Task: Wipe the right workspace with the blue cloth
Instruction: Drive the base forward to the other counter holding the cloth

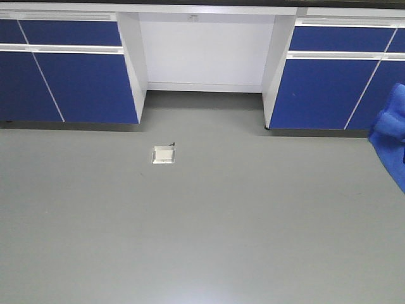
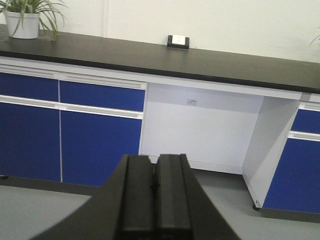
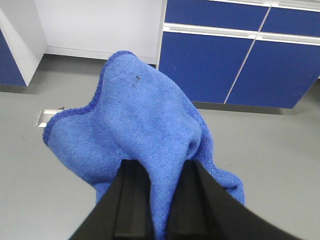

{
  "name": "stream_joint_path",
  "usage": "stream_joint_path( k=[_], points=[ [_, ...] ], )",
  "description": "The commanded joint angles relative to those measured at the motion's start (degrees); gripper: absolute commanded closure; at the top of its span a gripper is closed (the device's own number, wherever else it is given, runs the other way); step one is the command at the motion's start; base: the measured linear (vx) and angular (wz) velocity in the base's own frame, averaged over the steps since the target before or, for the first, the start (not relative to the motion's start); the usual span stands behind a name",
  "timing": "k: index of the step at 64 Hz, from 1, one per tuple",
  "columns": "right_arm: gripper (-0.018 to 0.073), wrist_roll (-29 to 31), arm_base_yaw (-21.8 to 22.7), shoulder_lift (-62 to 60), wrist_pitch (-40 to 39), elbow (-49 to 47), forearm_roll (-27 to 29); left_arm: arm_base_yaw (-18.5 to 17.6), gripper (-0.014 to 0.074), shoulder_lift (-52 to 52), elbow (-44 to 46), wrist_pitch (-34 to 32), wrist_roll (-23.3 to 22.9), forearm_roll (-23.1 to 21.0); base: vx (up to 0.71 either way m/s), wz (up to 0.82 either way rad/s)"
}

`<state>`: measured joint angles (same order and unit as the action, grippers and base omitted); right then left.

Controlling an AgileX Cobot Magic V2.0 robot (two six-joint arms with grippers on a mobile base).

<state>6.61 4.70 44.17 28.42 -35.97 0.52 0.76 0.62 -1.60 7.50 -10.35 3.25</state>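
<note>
Hanging from the right gripper (image 3: 159,172), the blue cloth (image 3: 135,120) is clenched between the two black fingers (image 3: 131,200). They grip one fold while the rest bunches up and spreads out ahead of them. Only the right wrist view shows this grip. There the cloth's lower left edge overlaps the right end of the floor box (image 3: 46,117), a small square metal plate set in the grey floor (image 3: 280,165), though most of the plate still shows.

From the front-facing view the floor box is seen whole. The cloth appears only as a blue fold at the picture's right edge, well apart from the box and to its right. No gripper shows in that view, and neither view settles whether the cloth touches the floor.

Beyond the floor box stands a white recess (image 1: 205,54), with blue cabinets (image 1: 82,85) on either side of it.

The left wrist view shows neither the floor box nor the cloth. It alone shows the left gripper (image 2: 154,164), its jaws pressed flat together with nothing between them. It also shows what lies above the recess: a black countertop (image 2: 150,59), a wall socket (image 2: 178,41) and, far to the left, a potted plant (image 2: 22,19).
</note>
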Motion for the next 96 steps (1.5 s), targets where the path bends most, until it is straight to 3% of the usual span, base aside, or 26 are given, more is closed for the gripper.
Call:
stream_joint_path(
  k=[1,96],
  points=[
    [0.0564,0.0,0.3,-0.3,-3.8,-1.8,0.0,-0.1,0.0602,0.9,-1.8,-4.6,-0.5,-0.4,0.09,-0.16],
    [0.0564,0.0,0.3,-0.3,-3.3,-1.8,0.0,-0.1,0.0602,0.9,-1.8,-4.6,-0.5,-0.4,0.27,0.00]
  ],
)
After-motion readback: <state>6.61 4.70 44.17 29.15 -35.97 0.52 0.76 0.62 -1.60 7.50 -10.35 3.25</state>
